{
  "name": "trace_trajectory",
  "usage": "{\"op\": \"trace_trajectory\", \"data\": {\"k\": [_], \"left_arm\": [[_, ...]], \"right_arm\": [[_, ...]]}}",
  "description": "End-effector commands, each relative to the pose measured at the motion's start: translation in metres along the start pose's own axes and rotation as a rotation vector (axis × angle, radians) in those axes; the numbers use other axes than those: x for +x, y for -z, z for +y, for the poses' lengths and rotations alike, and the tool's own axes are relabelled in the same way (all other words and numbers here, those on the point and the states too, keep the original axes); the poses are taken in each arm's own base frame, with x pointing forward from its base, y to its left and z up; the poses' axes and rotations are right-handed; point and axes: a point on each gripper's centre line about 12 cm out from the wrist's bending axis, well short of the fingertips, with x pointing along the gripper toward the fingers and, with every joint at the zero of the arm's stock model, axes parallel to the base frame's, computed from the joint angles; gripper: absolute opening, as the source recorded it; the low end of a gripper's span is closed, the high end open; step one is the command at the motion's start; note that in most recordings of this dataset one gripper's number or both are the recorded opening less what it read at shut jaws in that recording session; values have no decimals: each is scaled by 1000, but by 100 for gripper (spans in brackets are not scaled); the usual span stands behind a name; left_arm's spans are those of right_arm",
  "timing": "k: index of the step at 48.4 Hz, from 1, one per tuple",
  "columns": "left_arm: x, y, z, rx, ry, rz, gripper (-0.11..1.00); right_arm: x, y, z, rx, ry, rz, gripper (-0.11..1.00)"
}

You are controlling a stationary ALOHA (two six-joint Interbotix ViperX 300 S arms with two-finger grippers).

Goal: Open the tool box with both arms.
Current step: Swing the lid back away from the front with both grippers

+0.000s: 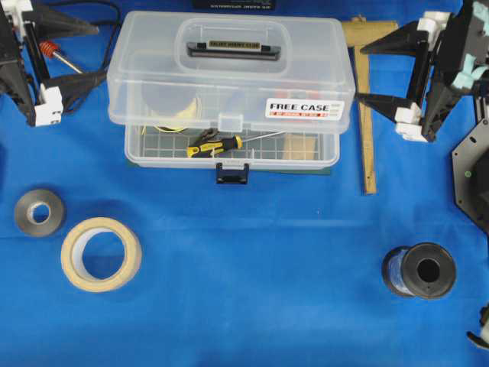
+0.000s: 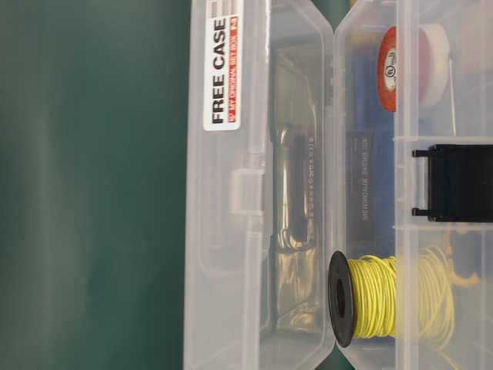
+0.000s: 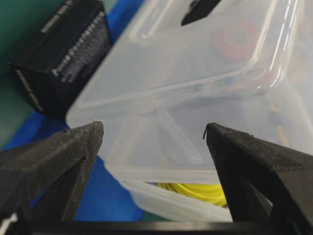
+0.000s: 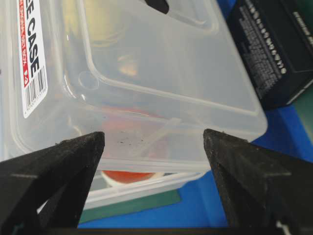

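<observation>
My left claw (image 1: 72,53) hangs with its black fingers spread wide and nothing between them. Just ahead of it, touching its lower fingertip, is the left end of the tool box (image 1: 229,88). In the left wrist view the clear lid corner fills the gap between my fingertips (image 3: 90,134), with yellow wire showing under it.

My right claw (image 1: 378,73) mirrors this, fingers fully apart and empty, facing the box's right end. In the right wrist view the lid edge with the "FREE CASE" sticker (image 4: 32,54) sits just beyond the tips. A wooden ruler (image 1: 369,107) lies on the blue cloth between that claw and the box.

Between the two claws the box sits flat, black handle (image 1: 233,47) on top. The black front latch (image 1: 232,173) hangs down below the base's front edge, so I judge it released. The lid is swung partly open, exposing the front of the tray and a yellow-handled screwdriver (image 1: 216,145), but it is not fully open.

Nearer me, well apart from both claws, lie two tape rolls and a black spool.

I judge the approach done, with both claws already raising the lid. Opening it the rest of the way remains.
</observation>
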Motion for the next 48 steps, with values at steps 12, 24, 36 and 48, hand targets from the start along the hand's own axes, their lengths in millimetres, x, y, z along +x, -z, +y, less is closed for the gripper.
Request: {"op": "trace_trajectory", "data": {"k": [12,24,36,48], "left_arm": [[4,-26,11,-14,-45,-95,91],[7,-28,20,-18,-79,-111,91],[12,-29,28,-23,-109,-115,91],[22,-28,35,-27,-131,-101,91]], "right_arm": [[-2,-34,-13,28,49,-108,84],[-4,-37,-30,49,109,-135,84],[-7,-42,-46,71,170,-169,84],[-3,-42,-58,85,212,-172,84]]}}
